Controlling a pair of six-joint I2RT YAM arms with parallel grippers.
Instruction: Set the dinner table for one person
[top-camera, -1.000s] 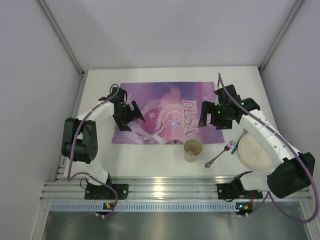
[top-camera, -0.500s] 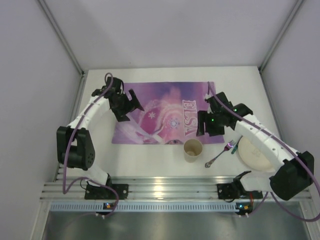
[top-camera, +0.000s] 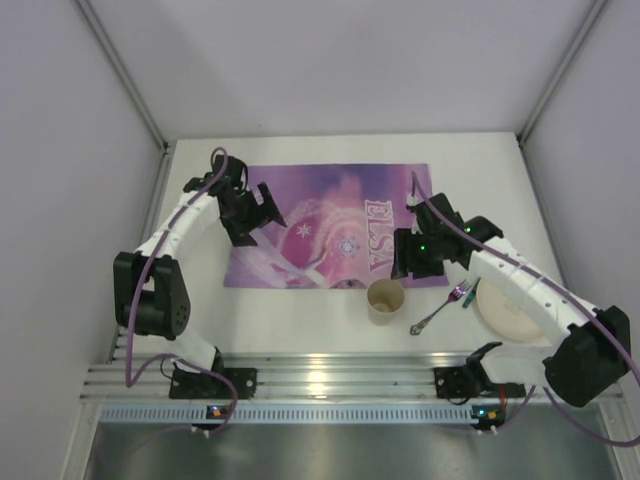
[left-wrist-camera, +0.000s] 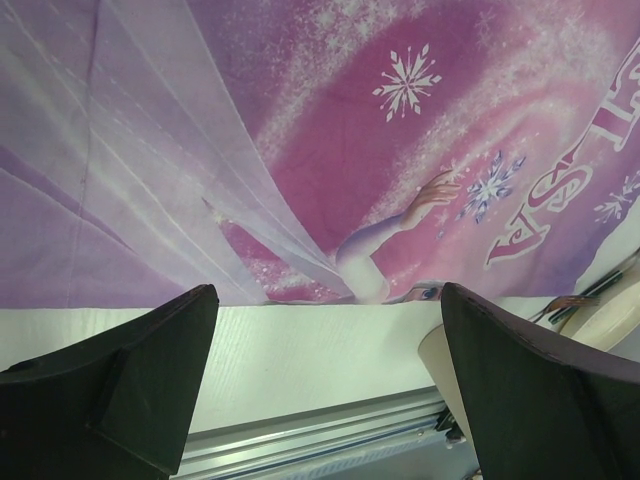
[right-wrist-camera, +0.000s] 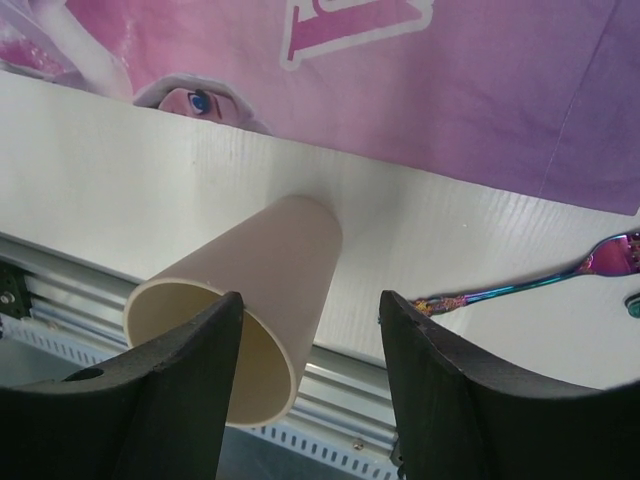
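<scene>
Near the front edge of the dinner table (top-camera: 300, 310), our right gripper (right-wrist-camera: 310, 300) is still above the placemat's near right corner, beside the cup (top-camera: 386, 298), jaws half-narrowed, not yet clamped. Our left gripper (left-wrist-camera: 327, 290) hangs wide open, empty, over the placemat's left edge. We judge cup pickup next.

The white bench (top-camera: 300, 312), edged along its near side by a ribbed aluminium rail (top-camera: 330, 380), is carrying a purple "ELSA" placemat (top-camera: 320, 215) that is lying flat across its middle. A beige cup (top-camera: 386, 299) is standing upright just off the mat's near edge, toward its right end. An iridescent fork (top-camera: 440, 307) is lying slantwise between the cup and a pale plate (top-camera: 500, 312), which is sitting on the right.
</scene>
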